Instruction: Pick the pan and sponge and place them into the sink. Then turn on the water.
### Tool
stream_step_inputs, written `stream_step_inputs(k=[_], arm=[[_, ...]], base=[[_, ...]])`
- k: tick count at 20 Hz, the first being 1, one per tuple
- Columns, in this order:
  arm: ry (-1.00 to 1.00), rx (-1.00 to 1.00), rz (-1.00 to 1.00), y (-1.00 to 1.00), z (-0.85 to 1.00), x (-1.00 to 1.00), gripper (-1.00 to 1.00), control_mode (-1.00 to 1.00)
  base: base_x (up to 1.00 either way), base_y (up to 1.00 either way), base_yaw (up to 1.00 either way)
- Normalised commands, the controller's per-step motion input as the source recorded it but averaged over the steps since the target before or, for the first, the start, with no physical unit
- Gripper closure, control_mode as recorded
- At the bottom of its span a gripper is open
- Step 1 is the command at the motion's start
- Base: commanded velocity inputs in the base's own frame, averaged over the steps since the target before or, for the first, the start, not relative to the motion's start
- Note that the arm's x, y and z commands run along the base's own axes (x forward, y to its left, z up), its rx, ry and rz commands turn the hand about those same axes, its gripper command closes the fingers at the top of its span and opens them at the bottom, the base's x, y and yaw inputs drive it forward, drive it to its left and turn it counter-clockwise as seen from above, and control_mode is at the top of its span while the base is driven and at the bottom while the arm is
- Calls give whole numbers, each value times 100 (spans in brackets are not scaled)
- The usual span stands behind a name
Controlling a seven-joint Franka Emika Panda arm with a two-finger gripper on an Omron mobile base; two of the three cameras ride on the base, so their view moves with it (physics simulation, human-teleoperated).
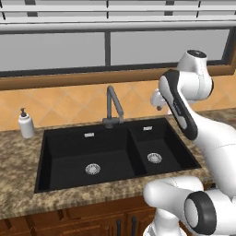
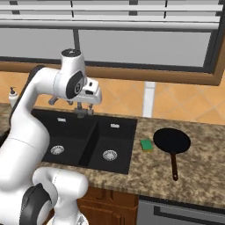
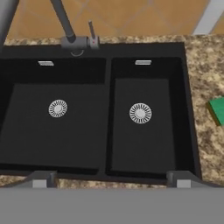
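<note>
A white Franka Panda arm hangs above a black double-basin sink set into a speckled granite desk in a simulated kitchen. Its jaws hold nothing and stand wide apart, the two dark fingertips spread near the bottom corners of the hand view, over the sink's front rim. In the right base view the hand sits high over the back of the sink, close to the dark grey gooseneck faucet.

Both basins are bare, a round silver drain in the larger one and a second drain in the smaller.

The black frying pan lies flat on the desk well to the right of the sink, its thin brown handle pointing toward the front edge. The green sponge lies on the desk between the sink's right rim and the pan, just beside both; its corner also shows at the right edge of the hand view.

A white soap dispenser stands on the desk left of the sink, against the orange tiled wall below a window.
</note>
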Motion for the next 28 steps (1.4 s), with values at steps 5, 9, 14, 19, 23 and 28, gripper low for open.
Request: stream_step_inputs(k=[5,9,14,19,23,28], arm=[[-8,13,0,-58,-7,-6,-100,-100],[-7,12,0,-61,-17,-16,-100,-100],[-3,8,0,-57,-25,-15,-100,-100],[-3,7,0,-54,-24,-17,-100,-100],[-4,7,0,-50,-19,-19,-100,-100],[-3,5,0,-45,-18,-16,-100,-100]], base=[[0,0,0],[0,0,0],[0,0,0],[0,0,0],[0,0,0],[0,0,0]])
